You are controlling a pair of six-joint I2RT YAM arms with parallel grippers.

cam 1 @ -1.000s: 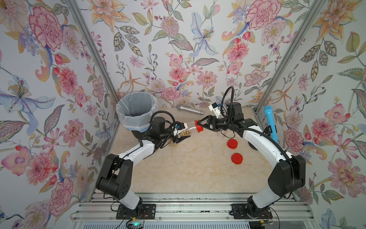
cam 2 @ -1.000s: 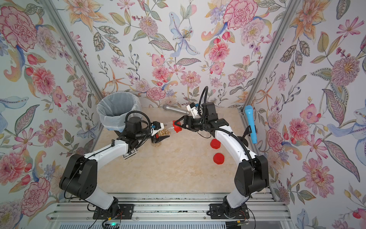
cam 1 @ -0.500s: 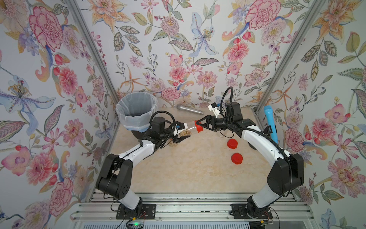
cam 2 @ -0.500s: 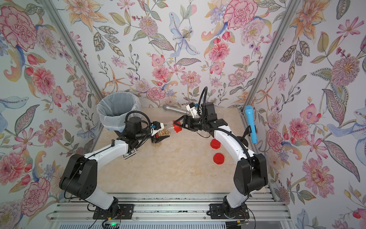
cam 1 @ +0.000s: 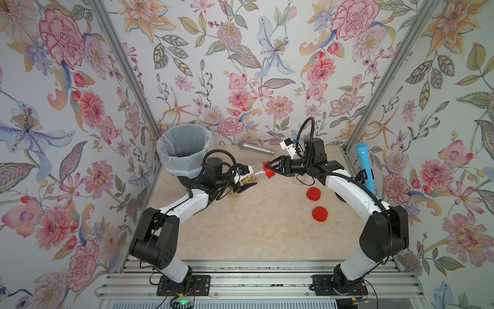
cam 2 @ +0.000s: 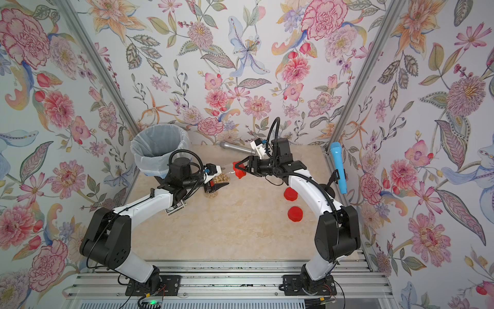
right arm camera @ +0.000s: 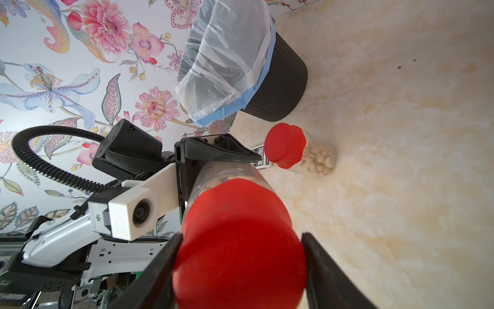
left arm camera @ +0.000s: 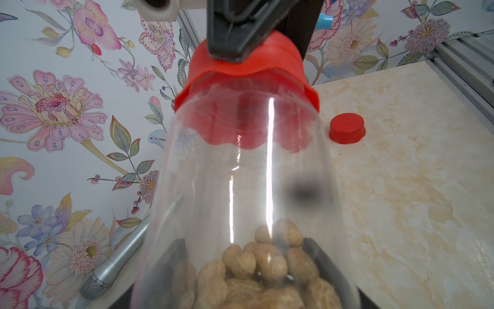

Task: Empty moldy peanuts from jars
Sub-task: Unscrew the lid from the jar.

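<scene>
2 white arms [cam 1: 184,204], black joints [cam 1: 385,238] — ribbed cables [right arm camera: 53,129]

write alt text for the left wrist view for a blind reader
A clear jar fills the view, peanuts heaped at its near end, with the right tool gripping its red lid at the far end. Beyond lie a loose red lid on the marble table and a silver microphone by the floral wall.

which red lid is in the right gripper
The lid on the jar the left gripper holds up; two loose lids lie on the table, another caps a standing jar.
</scene>
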